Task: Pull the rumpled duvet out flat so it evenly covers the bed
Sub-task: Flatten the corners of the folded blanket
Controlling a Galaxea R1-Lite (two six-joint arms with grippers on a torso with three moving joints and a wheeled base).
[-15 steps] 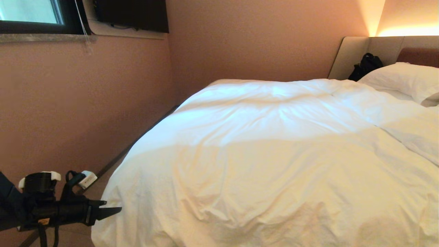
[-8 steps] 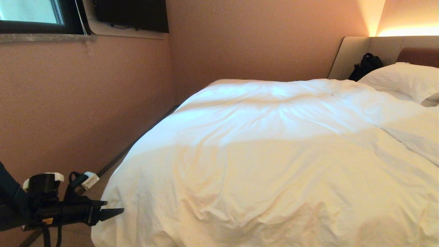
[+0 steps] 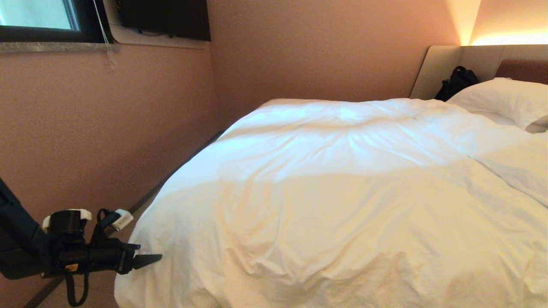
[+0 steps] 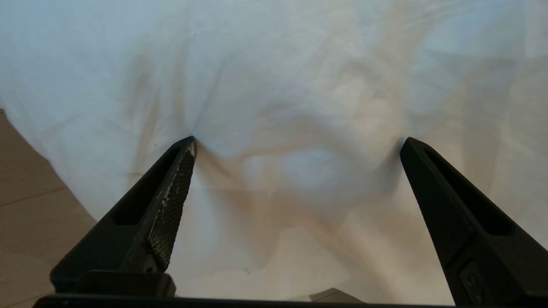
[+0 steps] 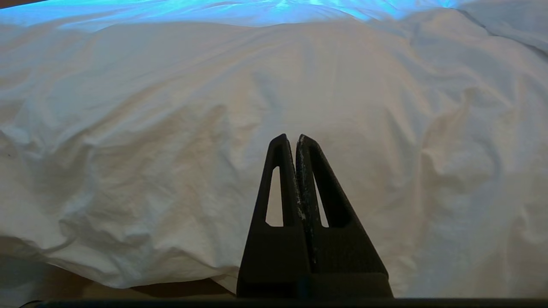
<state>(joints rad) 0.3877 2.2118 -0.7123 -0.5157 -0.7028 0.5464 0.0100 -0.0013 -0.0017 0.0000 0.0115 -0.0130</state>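
1. a puffy white duvet point(image 3: 342, 205) lies creased across the bed point(image 3: 441, 68) in a pink-walled room, its corner hanging over the near left edge toward the floor point(image 3: 141, 205).
2. a window point(image 3: 36, 15) and a dark wall-mounted screen point(image 3: 165, 17) sit high at left; a black bag point(image 3: 456, 81) rests against the beige headboard beside a pillow point(image 3: 501, 98).
3. the left hand point(image 4: 297, 143), spread wide, presses both fingertips into the duvet's hanging side.
4. the right hand point(image 5: 295, 139), closed and empty, hangs before the duvet's near edge.
5. no writing is readable.
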